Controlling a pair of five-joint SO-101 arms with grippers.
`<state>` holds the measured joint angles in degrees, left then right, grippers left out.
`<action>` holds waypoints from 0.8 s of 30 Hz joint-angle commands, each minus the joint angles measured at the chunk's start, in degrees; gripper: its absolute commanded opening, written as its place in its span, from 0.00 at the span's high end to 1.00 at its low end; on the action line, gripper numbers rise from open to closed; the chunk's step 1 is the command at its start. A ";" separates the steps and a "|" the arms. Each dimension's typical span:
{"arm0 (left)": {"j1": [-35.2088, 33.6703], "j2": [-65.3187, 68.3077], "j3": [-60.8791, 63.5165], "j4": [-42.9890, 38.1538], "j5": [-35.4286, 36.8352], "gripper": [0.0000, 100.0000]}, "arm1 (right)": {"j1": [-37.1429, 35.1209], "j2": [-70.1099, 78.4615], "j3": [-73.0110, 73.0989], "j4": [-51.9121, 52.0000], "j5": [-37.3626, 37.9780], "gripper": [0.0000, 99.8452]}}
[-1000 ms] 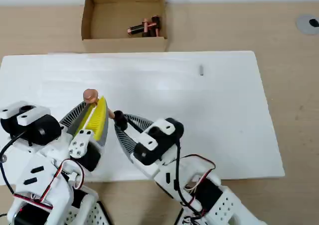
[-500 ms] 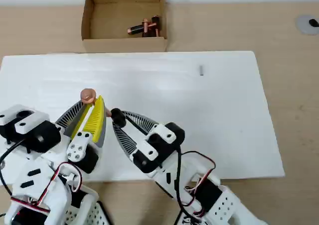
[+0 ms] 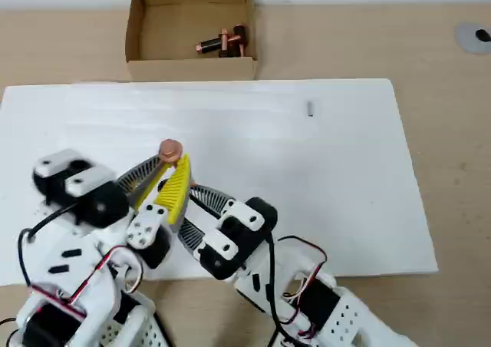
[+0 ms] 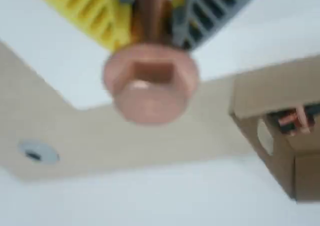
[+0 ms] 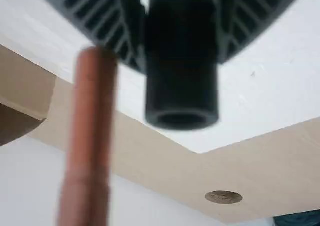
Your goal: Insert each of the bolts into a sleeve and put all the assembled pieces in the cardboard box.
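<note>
My left gripper (image 3: 170, 163), one finger yellow and one grey, is shut on a copper bolt (image 3: 169, 149) just below its flanged hex head. In the left wrist view that bolt head (image 4: 150, 83) pokes out past the left gripper (image 4: 152, 16). My right gripper (image 5: 181, 16) is shut on a black sleeve (image 5: 181, 61), open end facing outward. The bolt's shaft (image 5: 90, 136) stands beside the sleeve, not inside it. From above, the left gripper lies across the right gripper's grey fingers (image 3: 207, 199). The cardboard box (image 3: 138, 32) at the far edge holds assembled pieces (image 3: 222, 41).
Both arms work over a white board (image 3: 330, 170) on a wooden table. A small grey object (image 3: 310, 109) lies on the board toward the far right. A grey round disc (image 3: 474, 36) sits in the table's far right corner.
The left arm has swung to the right and forward with the bolt, and its gripper now overlaps the right gripper's tips. The right gripper with the sleeve has shifted slightly.
</note>
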<state>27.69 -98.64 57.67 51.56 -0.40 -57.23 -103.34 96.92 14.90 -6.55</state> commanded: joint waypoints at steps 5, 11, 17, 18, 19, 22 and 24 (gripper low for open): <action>-6.15 1.54 -9.14 1.76 -4.04 1.00 | -0.66 -4.53 -0.13 0.00 0.53 0.99; -8.70 1.71 -13.36 6.68 -4.04 0.99 | -0.66 -4.53 -0.13 0.00 0.53 0.99; -2.11 1.71 -13.45 12.48 -0.53 1.00 | -0.66 -4.53 -0.13 0.00 0.53 0.99; -2.11 1.71 -13.27 12.48 -0.09 1.00 | -0.66 -4.53 -0.13 0.00 0.53 0.99; -2.11 1.71 -13.19 12.57 0.00 1.00 | -0.66 -4.53 -0.13 0.00 0.53 0.99; -2.20 1.63 -13.19 12.75 -0.26 1.00 | -0.66 -4.53 -0.13 0.00 0.53 0.99; -2.20 1.63 -13.19 12.92 -0.35 1.00 | -0.66 -4.53 -0.13 0.00 0.53 0.99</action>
<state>24.35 -97.67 46.95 64.04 -0.92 -57.14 -103.34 96.92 14.90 -6.55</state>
